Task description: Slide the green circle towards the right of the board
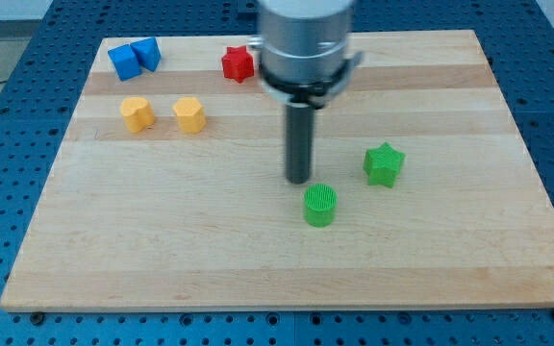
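The green circle (320, 205) sits on the wooden board (162, 250) a little right of the middle, toward the view's bottom. My tip (299, 181) stands just above and to the left of it, very close or touching; I cannot tell which. A green star (384, 164) lies to the right of the circle, slightly higher in the view.
Two blue blocks (133, 57) lie side by side at the top left. A red star (239, 63) lies at the top, beside the arm's body. Two yellow blocks (138, 113) (189, 114) lie at the left. The board's right edge (537, 173) borders a blue perforated table.
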